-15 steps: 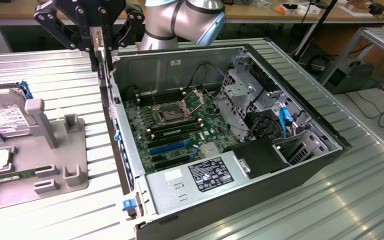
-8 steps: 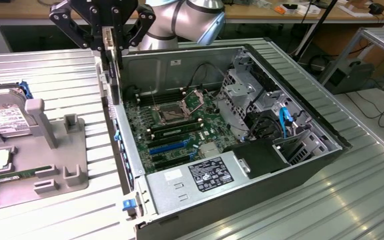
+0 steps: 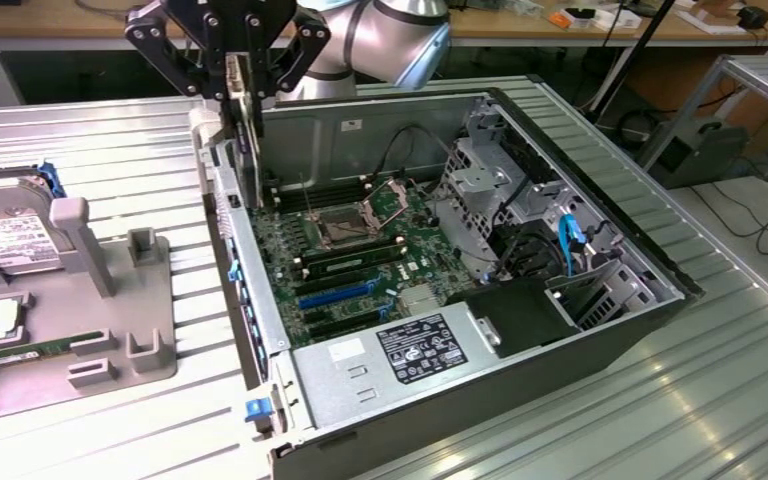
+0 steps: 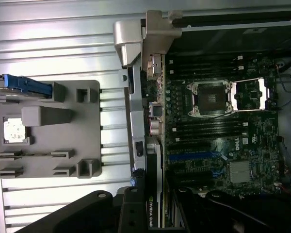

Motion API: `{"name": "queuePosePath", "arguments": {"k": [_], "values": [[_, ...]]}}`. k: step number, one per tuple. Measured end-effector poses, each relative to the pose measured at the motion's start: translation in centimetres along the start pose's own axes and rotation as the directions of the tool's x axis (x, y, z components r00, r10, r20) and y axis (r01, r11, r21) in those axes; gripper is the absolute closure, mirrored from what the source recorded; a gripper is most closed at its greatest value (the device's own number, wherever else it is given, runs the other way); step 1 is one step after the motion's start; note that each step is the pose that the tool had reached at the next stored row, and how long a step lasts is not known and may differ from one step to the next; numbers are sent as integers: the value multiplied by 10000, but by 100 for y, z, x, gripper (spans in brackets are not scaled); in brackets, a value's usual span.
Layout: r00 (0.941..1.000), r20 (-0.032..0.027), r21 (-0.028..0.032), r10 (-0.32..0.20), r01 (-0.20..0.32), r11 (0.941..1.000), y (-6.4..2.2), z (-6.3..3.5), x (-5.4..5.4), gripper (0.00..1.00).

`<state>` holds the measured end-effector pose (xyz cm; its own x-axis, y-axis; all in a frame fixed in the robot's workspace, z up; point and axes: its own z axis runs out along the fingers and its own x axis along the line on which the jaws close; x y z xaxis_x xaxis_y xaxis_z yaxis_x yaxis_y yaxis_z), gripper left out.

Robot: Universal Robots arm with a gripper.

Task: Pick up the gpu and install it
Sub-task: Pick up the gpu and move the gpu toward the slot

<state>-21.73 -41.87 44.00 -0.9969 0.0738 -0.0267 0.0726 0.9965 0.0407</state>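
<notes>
Exterior view: gripper clenched on the gpu, card hanging edge-down over the case wall — blue slot lies well apart.

A robotics lab at work: an open desktop computer case lies on a ribbed aluminium table, with a grey parts fixture at nine o'clock of it. At eleven o'clock a silver robot arm hangs its black gripper, clamped on the gpu, over the case's edge. Wooden workbenches carrying small gear line the room at twelve o'clock, and loose cables trail over the floor at three o'clock.
</notes>
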Motion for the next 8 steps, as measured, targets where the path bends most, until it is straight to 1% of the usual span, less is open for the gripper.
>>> {"name": "queuePosePath", "arguments": {"k": [5,6,8], "values": [[10000,0,0,0,0,10000,5,2,-68,73],[10000,0,0,0,0,10000,11,4,-150,73],[10000,0,0,0,0,10000,15,6,-202,73]]}}
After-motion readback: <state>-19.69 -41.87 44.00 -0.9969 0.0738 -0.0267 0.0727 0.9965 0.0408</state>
